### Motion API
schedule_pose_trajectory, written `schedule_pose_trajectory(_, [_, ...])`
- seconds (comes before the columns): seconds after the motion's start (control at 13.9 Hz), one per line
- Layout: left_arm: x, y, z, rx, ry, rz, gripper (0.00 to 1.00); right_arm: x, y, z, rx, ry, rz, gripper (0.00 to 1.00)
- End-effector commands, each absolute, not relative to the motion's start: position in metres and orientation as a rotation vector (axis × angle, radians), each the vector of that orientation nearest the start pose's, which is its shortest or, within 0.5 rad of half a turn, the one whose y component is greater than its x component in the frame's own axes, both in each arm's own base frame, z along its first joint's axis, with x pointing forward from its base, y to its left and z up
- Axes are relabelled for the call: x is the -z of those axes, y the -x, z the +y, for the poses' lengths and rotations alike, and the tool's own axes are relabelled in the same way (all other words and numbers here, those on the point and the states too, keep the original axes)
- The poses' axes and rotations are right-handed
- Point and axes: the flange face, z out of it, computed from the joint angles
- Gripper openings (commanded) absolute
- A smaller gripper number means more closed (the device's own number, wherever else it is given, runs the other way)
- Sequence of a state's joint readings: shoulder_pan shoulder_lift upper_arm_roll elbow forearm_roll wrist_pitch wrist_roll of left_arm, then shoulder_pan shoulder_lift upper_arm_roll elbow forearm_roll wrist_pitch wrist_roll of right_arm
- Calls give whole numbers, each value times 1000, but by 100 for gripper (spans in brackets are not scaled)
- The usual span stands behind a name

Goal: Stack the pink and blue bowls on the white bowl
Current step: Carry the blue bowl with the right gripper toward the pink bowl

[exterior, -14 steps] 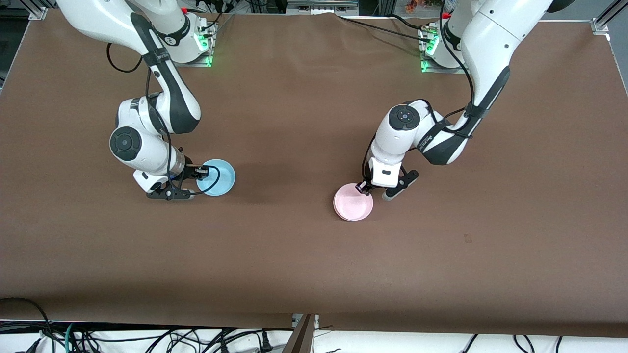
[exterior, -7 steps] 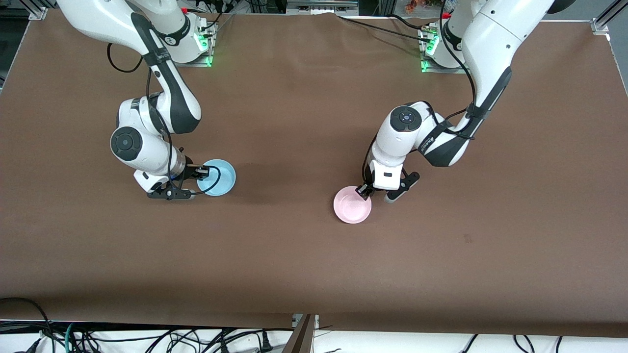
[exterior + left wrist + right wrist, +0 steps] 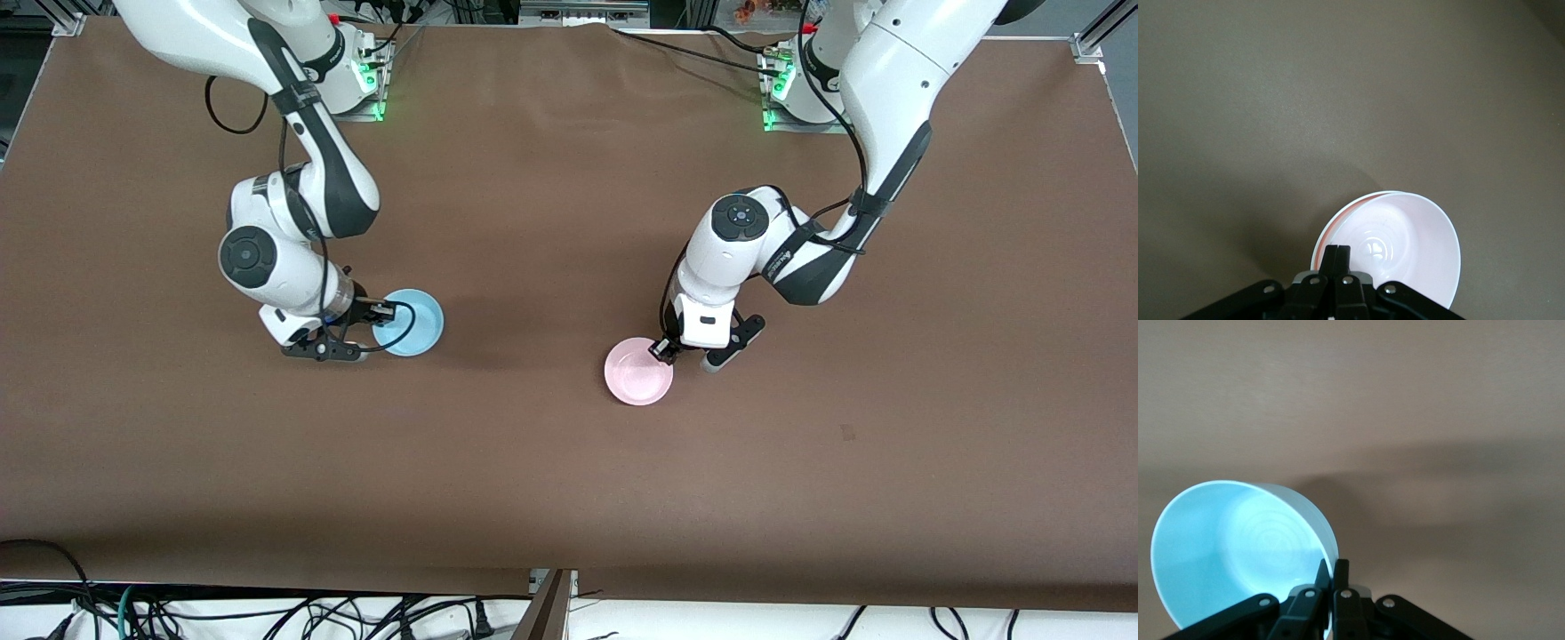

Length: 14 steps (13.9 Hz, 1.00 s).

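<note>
The blue bowl (image 3: 412, 323) is found toward the right arm's end of the brown table (image 3: 551, 498), and it is held by the right gripper (image 3: 377, 313). In the right wrist view, the 2 fingers (image 3: 1340, 572) are seen pressed together on the bowl's rim, with 1 finger inside the wall and 1 outside. There the bowl (image 3: 1238, 547) is shown tipped, its open side turned partly toward the camera, and a soft shadow is cast on the table beside it. Whether its base touches the table cannot be told.

The pink bowl (image 3: 637, 373) is set upright on the table toward the left arm's end, nearer to the front camera than the blue bowl and well apart from it. The left gripper (image 3: 662, 349) is placed at the part of its rim that lies nearest the left arm's base. In the left wrist view, the fingers (image 3: 1337, 257) are seen closed on nothing, over the thin rim of this bowl (image 3: 1405, 247). A narrow, darker pink crescent (image 3: 1338, 223) is seen along 1 side of the rim, as of a second bowl nested beneath. The white bowl cannot be made out as a separate thing in either view, so its place cannot be told.
</note>
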<state>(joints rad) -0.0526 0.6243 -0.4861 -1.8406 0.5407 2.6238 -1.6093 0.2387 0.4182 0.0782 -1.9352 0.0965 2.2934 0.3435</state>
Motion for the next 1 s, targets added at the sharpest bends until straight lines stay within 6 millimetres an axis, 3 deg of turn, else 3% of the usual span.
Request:
schedule_pose_trajectory(0.0, [-241, -581, -329, 323, 3099, -1207, 0, -270, -593, 221, -144, 3025, 235, 0])
schedule_pose_trajectory(0.14, [-232, -580, -328, 320, 3094, -1189, 0, -269, -593, 226, -146, 3021, 264, 0])
schedule_pose_trajectory(0.5, [-234, -593, -323, 348, 3088, -1212, 0, -276, -595, 262, -122, 3003, 347, 0])
schedule_pose_trajectory(0.65, [-245, -601, -315, 373, 3086, -1234, 0, -276, -596, 263, -121, 3002, 354, 0])
schedule_pose_trajectory(0.72, [-261, -609, -309, 408, 3085, -1267, 0, -277, -596, 266, -116, 2999, 359, 0])
schedule_pose_trajectory(0.93, [-297, -629, -293, 491, 3076, -1335, 0, -290, -599, 305, -103, 2942, 449, 0])
